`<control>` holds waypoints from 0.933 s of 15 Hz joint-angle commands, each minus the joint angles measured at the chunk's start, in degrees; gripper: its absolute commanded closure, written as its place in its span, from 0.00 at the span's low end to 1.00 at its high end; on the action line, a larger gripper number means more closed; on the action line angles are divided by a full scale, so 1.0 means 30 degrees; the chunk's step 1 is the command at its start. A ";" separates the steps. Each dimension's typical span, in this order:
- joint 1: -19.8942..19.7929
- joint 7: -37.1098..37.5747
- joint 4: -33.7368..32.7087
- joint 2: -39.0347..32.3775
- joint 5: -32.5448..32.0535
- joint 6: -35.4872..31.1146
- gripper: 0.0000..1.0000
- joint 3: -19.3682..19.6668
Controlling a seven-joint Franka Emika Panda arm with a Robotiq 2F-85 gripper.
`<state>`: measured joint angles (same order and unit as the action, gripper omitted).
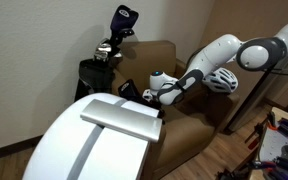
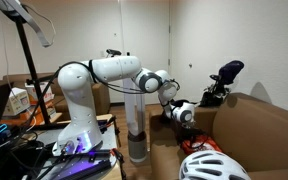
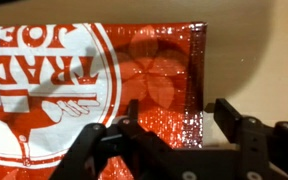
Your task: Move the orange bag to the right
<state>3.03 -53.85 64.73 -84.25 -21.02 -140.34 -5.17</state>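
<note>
The orange bag (image 3: pixel 84 60) fills the left and middle of the wrist view. It is shiny orange-red with large red letters printed on a white disc and lies flat on a tan cushion. My gripper (image 3: pixel 179 110) is open just above it. Its two black fingers straddle the bag's right edge, one over the bag and one over the bare cushion. In both exterior views the gripper (image 1: pixel 156 92) (image 2: pixel 182 112) reaches down into the seat of a brown armchair (image 1: pixel 189 130). The bag itself shows just below the hand in the second exterior view.
A white bicycle helmet (image 1: pixel 221 80) (image 2: pixel 212 168) rests on the armchair's arm. A black golf bag (image 1: pixel 109 55) (image 2: pixel 224 82) stands behind the chair. A black item (image 1: pixel 129 90) lies on the seat beside the gripper. A large white object (image 1: pixel 94 140) blocks the foreground.
</note>
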 commanded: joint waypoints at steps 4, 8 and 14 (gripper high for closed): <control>-0.0467 -0.0672 0.0815 0.0006 0.0618 -0.1059 0.71 0.0030; -0.0425 -0.0421 0.1020 0.0019 0.0577 -0.0844 0.92 0.0273; -0.1485 0.0898 0.1261 0.0097 0.1825 0.0450 0.94 0.1175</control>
<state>1.24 -53.23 66.61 -83.96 -17.52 -140.11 -3.48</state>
